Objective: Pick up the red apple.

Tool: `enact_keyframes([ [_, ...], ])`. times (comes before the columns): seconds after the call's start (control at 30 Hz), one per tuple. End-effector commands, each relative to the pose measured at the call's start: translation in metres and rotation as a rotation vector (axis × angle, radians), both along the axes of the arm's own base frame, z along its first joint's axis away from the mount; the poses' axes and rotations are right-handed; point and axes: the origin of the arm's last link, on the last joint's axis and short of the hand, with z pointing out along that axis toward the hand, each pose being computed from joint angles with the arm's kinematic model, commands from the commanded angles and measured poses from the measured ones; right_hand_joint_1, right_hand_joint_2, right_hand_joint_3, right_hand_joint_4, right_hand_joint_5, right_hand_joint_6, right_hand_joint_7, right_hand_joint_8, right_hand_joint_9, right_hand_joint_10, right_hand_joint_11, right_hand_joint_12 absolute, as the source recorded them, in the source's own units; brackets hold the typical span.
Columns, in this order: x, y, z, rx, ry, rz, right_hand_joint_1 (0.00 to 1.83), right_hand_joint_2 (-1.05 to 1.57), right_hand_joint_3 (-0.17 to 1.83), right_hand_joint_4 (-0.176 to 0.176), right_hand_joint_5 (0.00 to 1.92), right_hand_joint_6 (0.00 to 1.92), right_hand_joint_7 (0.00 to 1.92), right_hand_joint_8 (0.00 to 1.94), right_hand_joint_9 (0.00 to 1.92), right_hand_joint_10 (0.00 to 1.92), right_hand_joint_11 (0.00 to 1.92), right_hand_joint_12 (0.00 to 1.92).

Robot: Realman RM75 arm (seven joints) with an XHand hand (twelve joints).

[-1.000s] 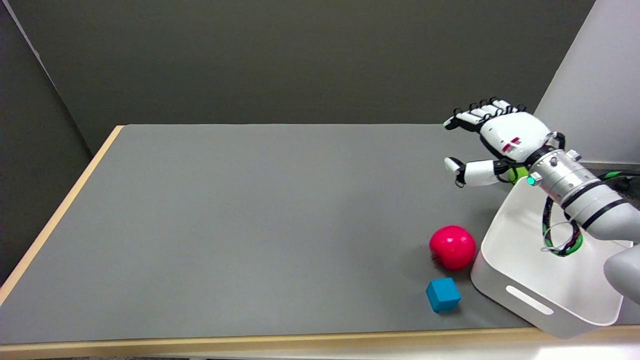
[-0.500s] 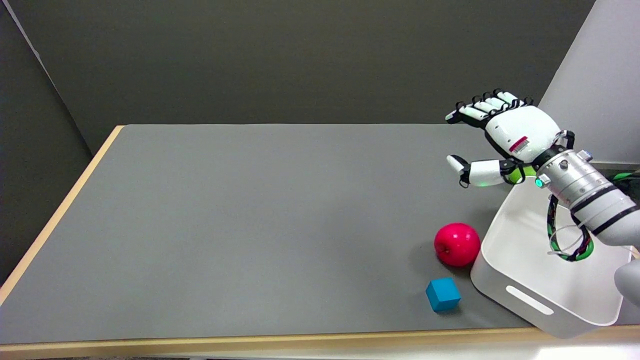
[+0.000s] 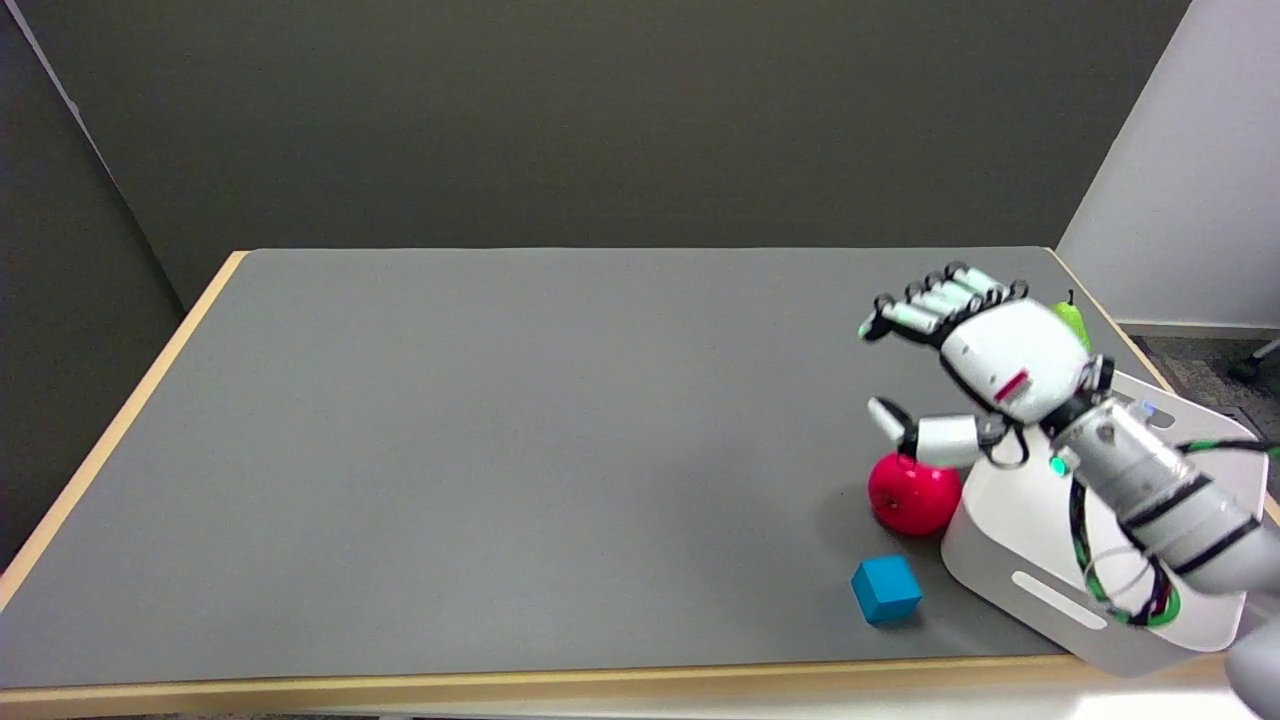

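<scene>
The red apple (image 3: 910, 496) sits on the grey table (image 3: 500, 450), tight against the left wall of a white bin (image 3: 1040, 570). My right hand (image 3: 975, 365) hovers just above and behind the apple, fingers spread wide and holding nothing. Its thumb (image 3: 925, 435) overlaps the apple's top edge in the picture; whether it touches the fruit I cannot tell. The arm reaches in over the bin from the lower right.
A small blue cube (image 3: 886, 589) lies on the table just in front of the apple. A green pear (image 3: 1072, 318) stands behind my hand near the table's right edge. The table's wooden front edge runs along the bottom.
My right hand has come down and slightly left, from high above the bin's far corner to just over the apple. The apple rolled a little right against the bin earlier.
</scene>
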Motion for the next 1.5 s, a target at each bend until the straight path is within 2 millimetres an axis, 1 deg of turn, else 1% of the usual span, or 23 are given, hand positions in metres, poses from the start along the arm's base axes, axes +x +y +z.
enact_keyframes([
  [0.03, -0.064, 0.059, -0.017, 0.033, -0.054, -0.092, 0.34, 0.65, 0.95, 0.162, 0.43, 0.90, 0.59, 0.71, 0.45, 0.88, 0.27, 1.28],
  [0.1, -0.060, 0.057, -0.008, 0.000, -0.004, -0.098, 0.37, 0.67, 0.89, 0.158, 0.43, 0.94, 0.59, 0.71, 0.45, 0.92, 0.27, 1.33],
  [0.2, -0.051, 0.049, 0.007, -0.055, 0.056, -0.123, 0.37, 0.66, 0.88, 0.153, 0.42, 0.91, 0.58, 0.67, 0.44, 0.92, 0.27, 1.34],
  [0.3, -0.038, 0.035, 0.021, -0.091, 0.103, -0.154, 0.32, 0.63, 0.95, 0.144, 0.42, 0.83, 0.56, 0.65, 0.43, 0.87, 0.27, 1.32],
  [0.37, -0.031, 0.025, 0.025, -0.104, 0.129, -0.179, 0.37, 0.65, 0.89, 0.145, 0.40, 0.84, 0.56, 0.62, 0.41, 0.90, 0.26, 1.35],
  [0.43, -0.025, 0.020, 0.027, -0.111, 0.142, -0.186, 0.32, 0.62, 0.95, 0.147, 0.41, 0.80, 0.55, 0.63, 0.42, 0.86, 0.27, 1.32],
  [0.67, -0.004, 0.007, 0.031, -0.129, 0.194, -0.207, 0.31, 0.61, 0.96, 0.148, 0.40, 0.80, 0.54, 0.63, 0.41, 0.84, 0.27, 1.31],
  [0.87, 0.000, 0.002, 0.032, -0.118, 0.202, -0.221, 0.31, 0.61, 0.96, 0.150, 0.40, 0.79, 0.53, 0.62, 0.41, 0.84, 0.27, 1.31],
  [1.0, 0.001, -0.001, 0.030, -0.107, 0.170, -0.222, 0.30, 0.61, 0.96, 0.152, 0.40, 0.79, 0.53, 0.62, 0.41, 0.84, 0.27, 1.32],
  [1.13, 0.010, -0.010, 0.030, -0.089, 0.059, -0.208, 0.26, 0.60, 0.96, 0.152, 0.40, 0.79, 0.53, 0.61, 0.41, 0.84, 0.28, 1.33],
  [1.23, 0.025, -0.024, 0.033, -0.077, -0.004, -0.192, 0.23, 0.61, 0.94, 0.153, 0.39, 0.79, 0.53, 0.60, 0.41, 0.85, 0.28, 1.34],
  [1.3, 0.039, -0.040, 0.035, -0.061, -0.058, -0.195, 0.25, 0.64, 0.87, 0.152, 0.39, 0.81, 0.54, 0.58, 0.40, 0.88, 0.27, 1.36],
  [1.37, 0.052, -0.054, 0.036, -0.046, -0.070, -0.205, 0.19, 0.62, 0.92, 0.150, 0.39, 0.80, 0.53, 0.58, 0.40, 0.86, 0.26, 1.38],
  [1.4, 0.063, -0.063, 0.036, -0.038, -0.063, -0.209, 0.18, 0.62, 0.92, 0.152, 0.39, 0.80, 0.53, 0.58, 0.40, 0.86, 0.26, 1.39],
  [1.5, 0.081, -0.078, 0.040, -0.041, -0.079, -0.234, 0.17, 0.62, 0.92, 0.156, 0.39, 0.81, 0.53, 0.58, 0.40, 0.86, 0.27, 1.40],
])
